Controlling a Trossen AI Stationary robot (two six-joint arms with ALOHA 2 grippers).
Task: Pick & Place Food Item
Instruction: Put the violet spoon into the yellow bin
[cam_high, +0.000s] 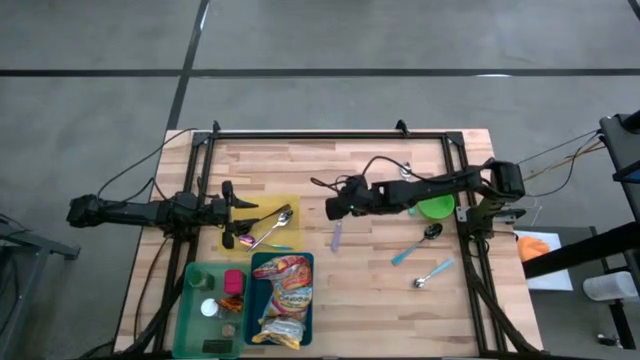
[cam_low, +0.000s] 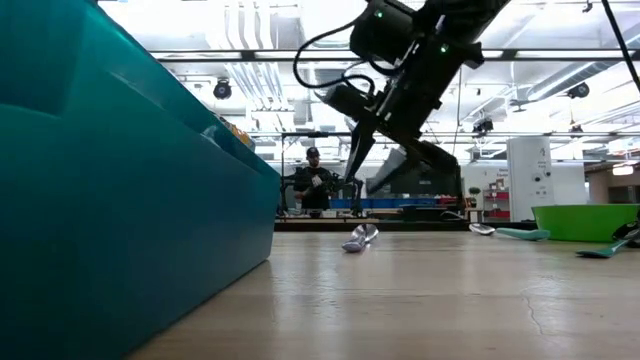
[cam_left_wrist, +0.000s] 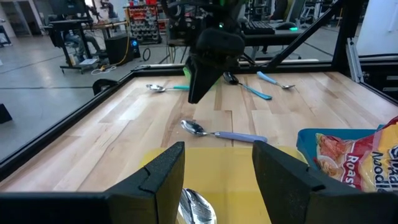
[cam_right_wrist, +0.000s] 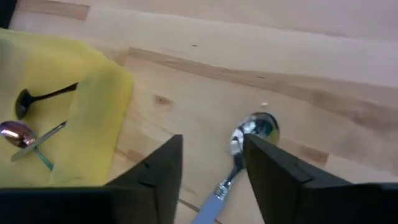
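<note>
2 dark arms reach over the pale wooden table (cam_high: 380, 280). The right gripper (cam_right_wrist: 211, 165) hangs with its fingers parted just above a steel spoon with a pale lilac handle (cam_right_wrist: 239, 155), which lies flat on the bare wood beside the yellow cloth (cam_right_wrist: 93, 124); the fingers do not touch it. The left gripper (cam_left_wrist: 217, 180) waits released over that cloth, where 3 utensils rest.
</note>
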